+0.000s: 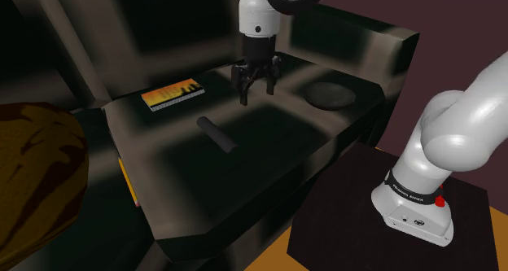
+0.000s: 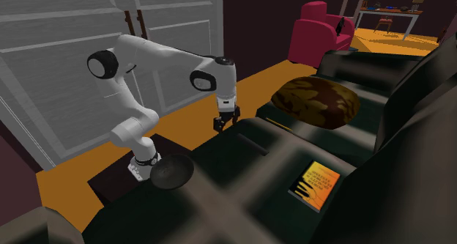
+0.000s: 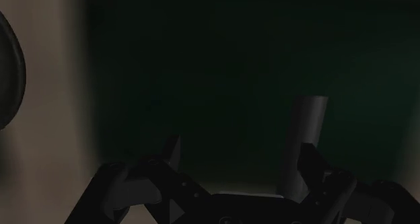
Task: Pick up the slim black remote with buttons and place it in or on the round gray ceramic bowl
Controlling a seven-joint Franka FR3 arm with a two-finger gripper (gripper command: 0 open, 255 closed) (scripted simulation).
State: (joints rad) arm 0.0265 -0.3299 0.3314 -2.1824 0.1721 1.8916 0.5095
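Note:
The slim dark remote (image 1: 217, 134) lies flat on the dark seat surface (image 1: 269, 159), also visible as the remote (image 2: 253, 143). The round grey bowl (image 1: 330, 94) sits on the same surface toward the shoulder view's right; in the second exterior view the bowl (image 2: 173, 171) is near the arm's base. My gripper (image 1: 256, 90) hangs open above the surface between the two, holding nothing. From the wrist, the remote (image 3: 306, 132) runs beside one fingertip (image 3: 313, 159), outside the gripper (image 3: 242, 155), and the bowl's rim (image 3: 10, 75) shows at the left edge.
An orange book (image 1: 171, 96) lies behind the remote. A brown mottled cushion (image 1: 32, 180) sits at the shoulder view's left. Dark raised backs and arms (image 1: 366, 37) border the seat. A red armchair (image 2: 322, 30) stands far off.

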